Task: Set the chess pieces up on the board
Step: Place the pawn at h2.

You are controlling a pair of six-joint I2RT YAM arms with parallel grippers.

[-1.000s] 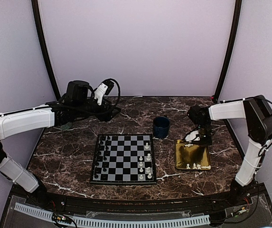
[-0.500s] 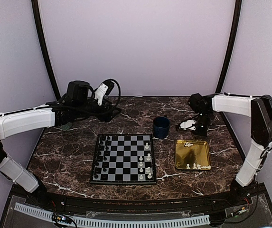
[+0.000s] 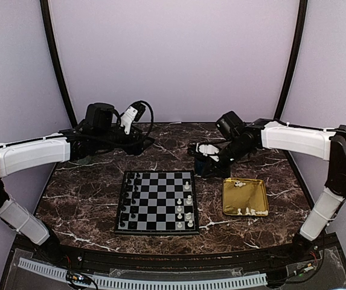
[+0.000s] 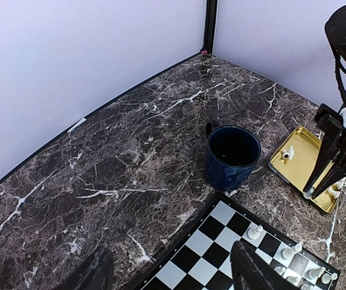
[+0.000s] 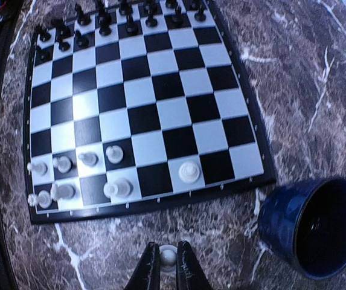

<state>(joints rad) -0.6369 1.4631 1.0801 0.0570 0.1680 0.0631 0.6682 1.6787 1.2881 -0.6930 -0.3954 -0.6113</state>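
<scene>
The board [image 3: 156,202] lies at the table's middle, with black pieces along its left side and several white chess pieces [image 3: 187,199] on its right side. My right gripper [image 3: 215,169] hovers beside the blue cup, just off the board's far right corner. It is shut on a white chess piece [image 5: 168,257], held above the marble near the board's edge [image 5: 160,199]. More white pieces [image 3: 248,211] lie on the gold tray [image 3: 245,198]. My left gripper [image 3: 144,142] is open and empty, raised behind the board's far left; its fingers [image 4: 94,275] frame the board corner [image 4: 221,241].
A dark blue cup [image 5: 317,223] stands close behind my right gripper and behind the board's far right corner [image 4: 233,154]. The gold tray [image 4: 299,166] lies right of the board. Purple walls enclose the table.
My right arm has swung left from over the gold tray to beside the blue cup at the board's corner, carrying a white piece. The left arm has not moved.
</scene>
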